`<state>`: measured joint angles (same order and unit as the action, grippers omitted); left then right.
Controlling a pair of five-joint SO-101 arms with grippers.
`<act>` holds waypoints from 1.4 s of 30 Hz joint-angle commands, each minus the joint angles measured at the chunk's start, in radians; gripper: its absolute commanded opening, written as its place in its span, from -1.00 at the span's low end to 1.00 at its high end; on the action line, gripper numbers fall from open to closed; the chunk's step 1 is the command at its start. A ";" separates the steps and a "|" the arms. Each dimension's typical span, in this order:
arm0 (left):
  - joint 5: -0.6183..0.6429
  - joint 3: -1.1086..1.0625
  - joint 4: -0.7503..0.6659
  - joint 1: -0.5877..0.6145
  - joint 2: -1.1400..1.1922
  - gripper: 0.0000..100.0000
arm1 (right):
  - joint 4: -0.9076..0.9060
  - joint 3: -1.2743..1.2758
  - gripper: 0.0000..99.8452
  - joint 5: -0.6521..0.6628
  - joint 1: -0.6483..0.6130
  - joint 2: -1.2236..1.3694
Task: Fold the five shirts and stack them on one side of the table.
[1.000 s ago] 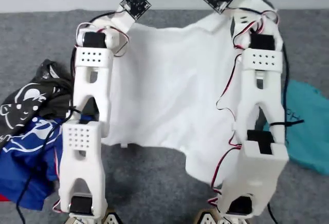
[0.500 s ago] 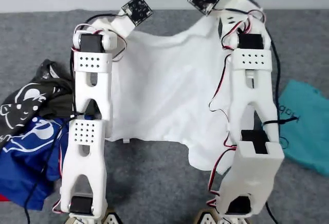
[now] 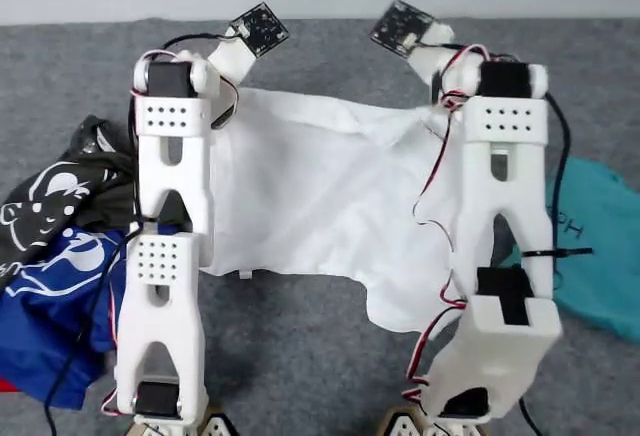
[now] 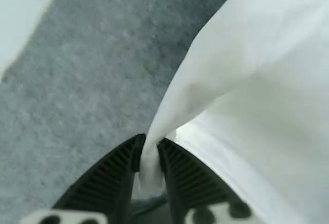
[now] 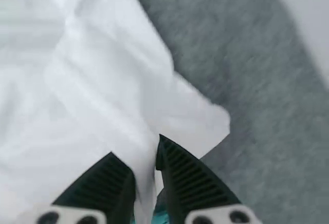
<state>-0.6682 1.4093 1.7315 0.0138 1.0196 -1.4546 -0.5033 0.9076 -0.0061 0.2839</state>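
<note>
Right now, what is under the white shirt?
Grey table shows around the white shirt, so it seems to lie on bare table. The cloth covers whatever is beneath its middle, and an arm hides its edge by the teal shirt.

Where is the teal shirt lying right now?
In the high view, the teal shirt lies at the right edge of the picture, partly hidden under the right arm, with the white shirt on the arm's other side.

Fixed camera looking down, wrist cameras close, all share white shirt (image 3: pixel 320 196)
</note>
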 commanded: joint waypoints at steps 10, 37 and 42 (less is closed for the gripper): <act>-0.112 -0.883 0.025 -0.029 -0.606 -0.99 | -0.340 -0.023 -0.98 0.000 0.097 -0.122; -0.130 -1.331 0.025 -0.066 -0.729 -0.99 | -0.341 0.709 -0.98 0.051 0.119 -0.642; -0.130 -1.353 0.025 -0.063 -0.770 -0.86 | -0.341 0.781 -0.98 0.051 0.119 -0.705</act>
<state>-0.7894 0.0637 1.7254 -0.0537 0.3245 -1.7538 0.2685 0.9490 0.1028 -0.3560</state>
